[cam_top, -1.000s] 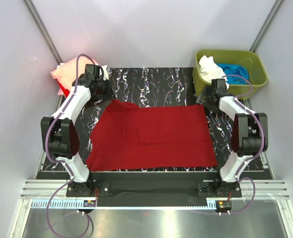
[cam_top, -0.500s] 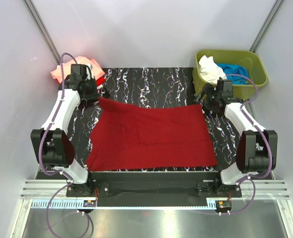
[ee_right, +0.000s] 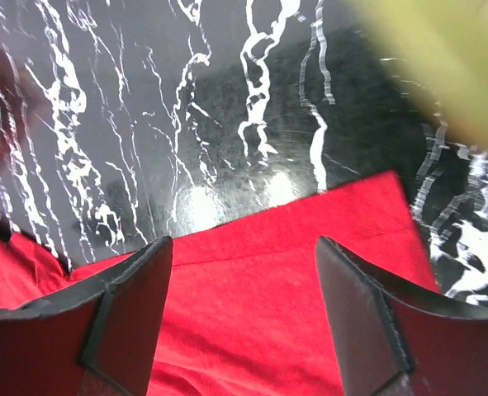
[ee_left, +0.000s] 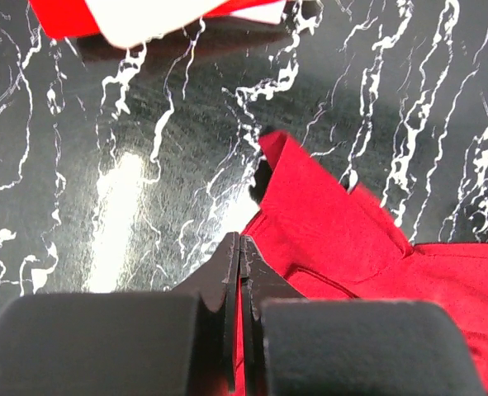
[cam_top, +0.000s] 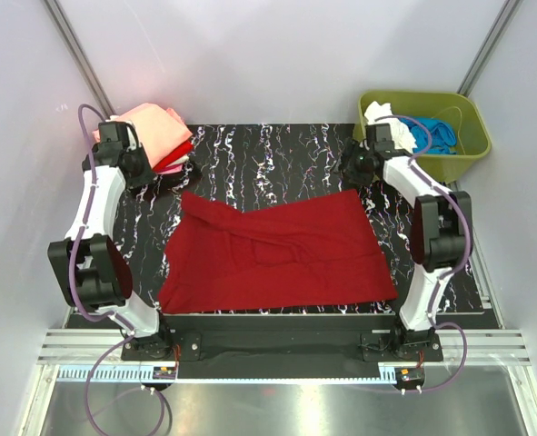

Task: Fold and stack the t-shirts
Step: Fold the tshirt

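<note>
A dark red t-shirt (cam_top: 277,254) lies spread on the black marbled mat (cam_top: 277,150), with its far edge slack and creased. My left gripper (cam_top: 145,177) is shut, to the left of the shirt's far left corner. In the left wrist view its closed fingertips (ee_left: 239,239) sit at the shirt's edge (ee_left: 326,223), and no cloth hangs from them. My right gripper (cam_top: 350,168) is open and empty above the far right corner. The right wrist view shows the shirt (ee_right: 268,313) between its spread jaws (ee_right: 244,243).
A stack of folded shirts (cam_top: 154,132), salmon-pink over bright red, sits off the mat's far left corner and shows in the left wrist view (ee_left: 62,21). An olive-green tub (cam_top: 459,109) at the far right holds white (cam_top: 382,123) and blue (cam_top: 432,132) shirts.
Both grippers pulled the shirt's far corners outward, then came off them. The right gripper opened and moved far-left. The left gripper moved further left. The far edge dropped and wrinkled.
</note>
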